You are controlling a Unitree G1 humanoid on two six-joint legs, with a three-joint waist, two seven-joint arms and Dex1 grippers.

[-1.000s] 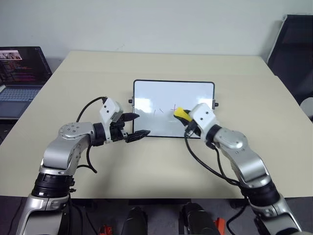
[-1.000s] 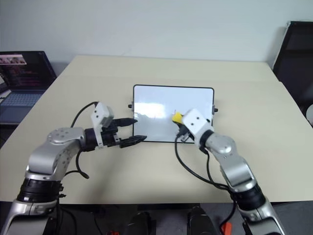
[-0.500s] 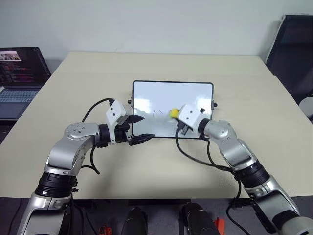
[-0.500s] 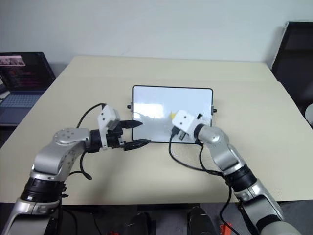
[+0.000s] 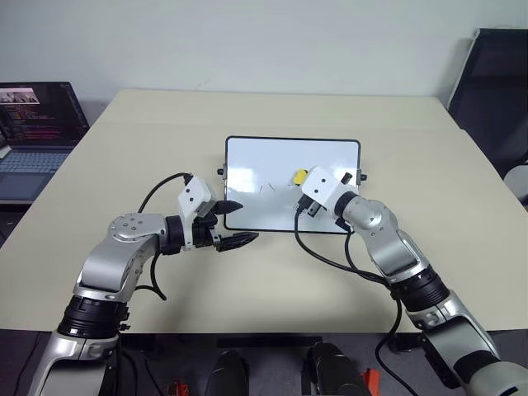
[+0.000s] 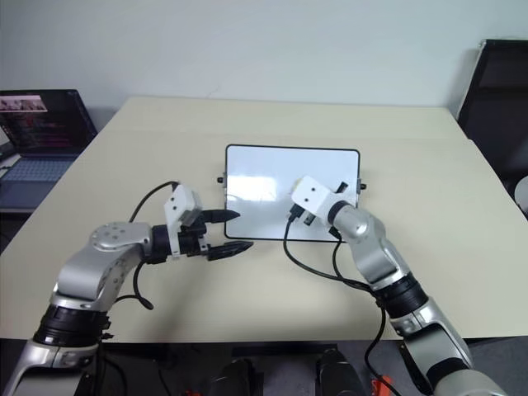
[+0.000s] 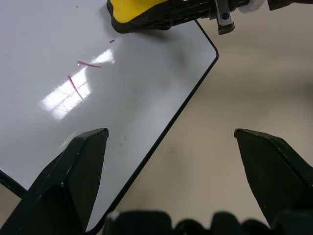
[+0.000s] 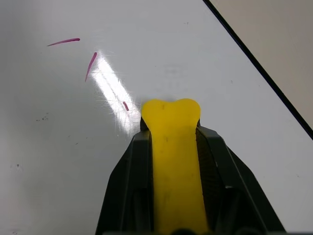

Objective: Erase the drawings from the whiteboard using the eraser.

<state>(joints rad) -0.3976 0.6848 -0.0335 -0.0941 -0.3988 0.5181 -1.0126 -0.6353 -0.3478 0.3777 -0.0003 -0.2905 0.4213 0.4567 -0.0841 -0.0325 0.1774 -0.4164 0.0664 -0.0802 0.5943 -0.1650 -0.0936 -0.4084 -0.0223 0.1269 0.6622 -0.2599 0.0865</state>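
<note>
R gripper clenched on the yellow eraser, block held lengthwise betw. the jaws, its front end over the whiteboard surface, right-of-centre. Can't tell if the eraser face actually touches the board or rides just above it. Board lies flat mid-table, black frame, knob on each short side. Drawings left to clear: two thin red strokes forming a caret, left of the eraser, apart from it; one short red fleck just beside the eraser's front end. L gripper released, jaws spread wide, nothing betw. them, hovering at the board's near-left corner; near finger over the table, far finger over the board edge. Laptop at far left, off the table edge, well apart from the work. Judgement: wiping underway, caret not yet reached. Risks: (1) board looks unpinned, L not pressing on it, so a sideways wipe w/ pressure could slide or spin the board on the table; (2) too little downward pressure → eraser skims, strokes stay or smear; (3) eraser sticks out well past the fingers, so a hard push could lever it out of the grip; (4) wipe toward the caret brings R close to L's open fingers, so poss. clash.
</note>
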